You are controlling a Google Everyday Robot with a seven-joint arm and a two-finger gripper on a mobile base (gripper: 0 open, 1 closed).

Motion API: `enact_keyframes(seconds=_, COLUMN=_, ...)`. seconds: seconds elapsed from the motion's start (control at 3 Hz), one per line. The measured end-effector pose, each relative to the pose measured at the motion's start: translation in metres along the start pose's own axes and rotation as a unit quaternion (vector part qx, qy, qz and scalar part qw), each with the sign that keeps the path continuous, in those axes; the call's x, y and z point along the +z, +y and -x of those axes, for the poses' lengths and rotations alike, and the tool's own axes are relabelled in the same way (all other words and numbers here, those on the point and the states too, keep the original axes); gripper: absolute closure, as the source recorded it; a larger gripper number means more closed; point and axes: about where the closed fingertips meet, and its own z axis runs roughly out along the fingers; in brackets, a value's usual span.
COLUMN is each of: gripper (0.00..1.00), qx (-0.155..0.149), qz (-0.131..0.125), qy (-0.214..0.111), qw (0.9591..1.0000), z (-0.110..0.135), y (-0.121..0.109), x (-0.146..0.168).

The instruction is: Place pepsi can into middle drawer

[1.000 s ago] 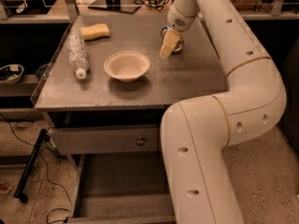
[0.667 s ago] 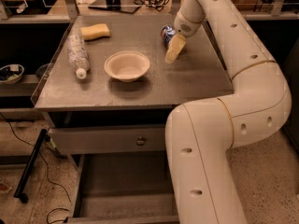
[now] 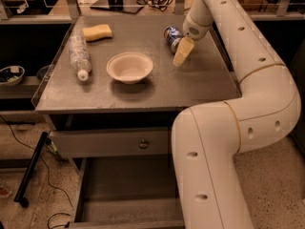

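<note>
The pepsi can, blue with a silver end, lies on its side at the back right of the grey cabinet top. My gripper reaches down from the white arm and sits right beside the can, at its right front, touching or nearly touching it. The middle drawer stands pulled out below the cabinet, with a bare grey floor and low side walls; the arm's lower segment covers its right part.
A white bowl sits mid-top. A clear plastic bottle lies at the left. A yellow sponge lies at the back left. The shut drawer front with a round knob sits above the open drawer. Cables lie on the floor at left.
My gripper has shifted a little to the right and down. The pepsi can, hidden behind it one second ago, now shows at its left.
</note>
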Motion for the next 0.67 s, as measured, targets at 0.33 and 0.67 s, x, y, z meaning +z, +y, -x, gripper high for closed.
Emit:
enact_keyframes(seconds=0.33, gripper=0.00, qx=-0.009, qz=-0.006, qy=0.004, qw=0.9999, z=0.005, y=-0.002, x=0.001)
enact_keyframes(seconds=0.67, gripper=0.00, qx=-0.049, qz=-0.028, qy=0.001, qw=0.9984, z=0.028, y=-0.005, x=-0.020)
